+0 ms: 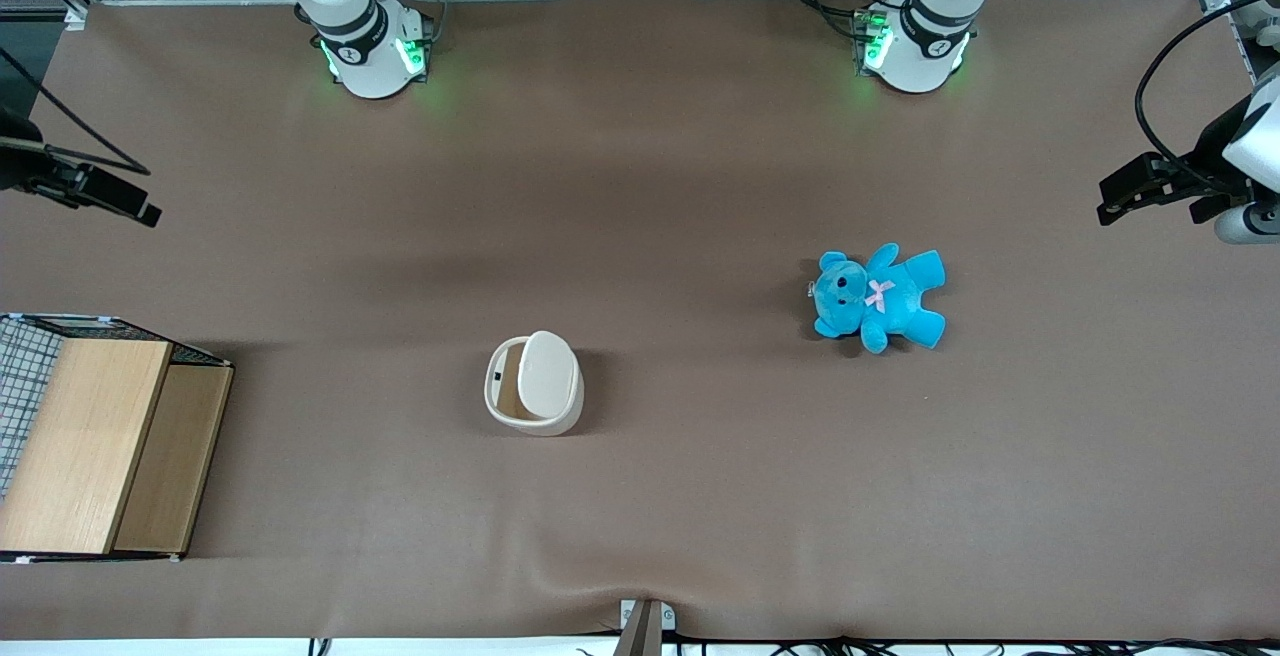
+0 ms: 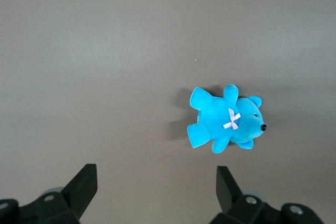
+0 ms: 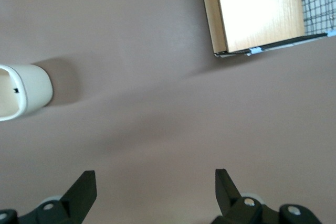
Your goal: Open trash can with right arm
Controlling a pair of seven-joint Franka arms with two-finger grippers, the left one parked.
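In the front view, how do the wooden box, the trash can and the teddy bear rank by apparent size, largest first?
1. Wooden box, clearly largest.
2. Teddy bear.
3. Trash can.

The gripper is moving, clear of them all.

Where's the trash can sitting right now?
The trash can stands mid-table in the front view, between the wooden box and the blue teddy bear; the gripper, jaws open, hovers apart from it.

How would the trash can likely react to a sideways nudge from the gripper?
The trash can looks like thin smooth plastic, so probably light and apt to slide. Its lid stands tilted, so it may swing. The open gripper is clear of it.
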